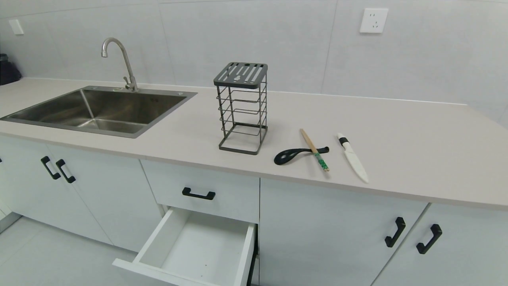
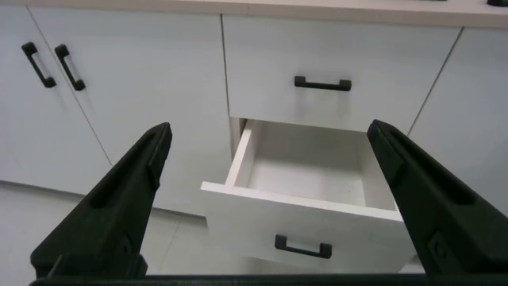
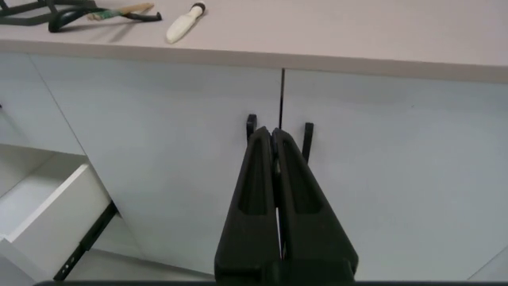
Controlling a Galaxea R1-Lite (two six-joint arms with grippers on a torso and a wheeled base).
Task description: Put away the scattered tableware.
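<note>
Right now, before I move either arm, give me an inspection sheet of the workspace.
Surface: pale countertop, things lying loose on it.
Job's things: black slotted spoon with chopsticks lying across its handle; white knife apart to their right; wire rack upright to their left; drawer below pulled open, nothing seen inside.
Clutter: dark object at the counter's far left end, cannot tell what.
Grippers: left gripper open, facing the open drawer; right gripper shut, before the cabinet doors.
Cables: nothing seen.
Surroundings: sink with faucet at left; wall outlet on the tiled wall.
</note>
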